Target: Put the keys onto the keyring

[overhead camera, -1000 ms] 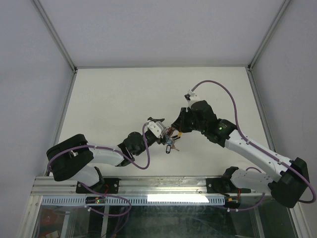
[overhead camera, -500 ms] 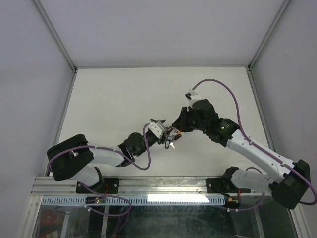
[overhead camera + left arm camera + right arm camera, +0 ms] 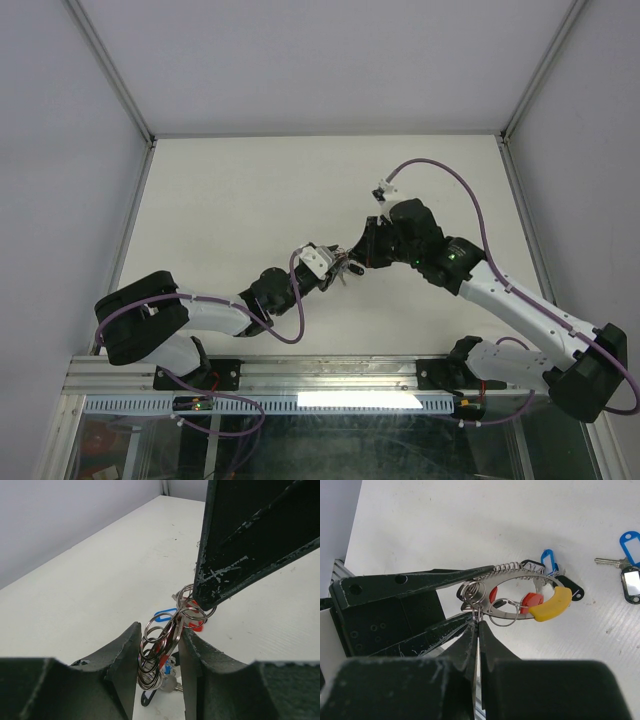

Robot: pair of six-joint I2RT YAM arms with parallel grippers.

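The keyring (image 3: 520,614), a thin silvery hoop with a yellow section (image 3: 551,601), hangs between both grippers well above the table. Red tags (image 3: 530,600), a blue tag (image 3: 548,560) and a black tag (image 3: 572,590) hang on it. My left gripper (image 3: 159,630) has its fingers pressed on both sides of the hoop and its stack of small rings (image 3: 150,655). My right gripper (image 3: 478,624) is shut, pinching a small ring at the hoop's lower edge. Loose keys lie apart on the table, one with a blue tag (image 3: 630,540), one with a black tag (image 3: 631,582).
In the top view both grippers meet at mid-table, left gripper (image 3: 333,270), right gripper (image 3: 352,262), over the white tabletop (image 3: 250,190). A silver key (image 3: 170,682) and a black tag (image 3: 146,698) lie under the left fingers. Grey walls stand on three sides.
The left gripper's jaws have narrowed onto the keyring. Both gripper tips have stayed almost in place.
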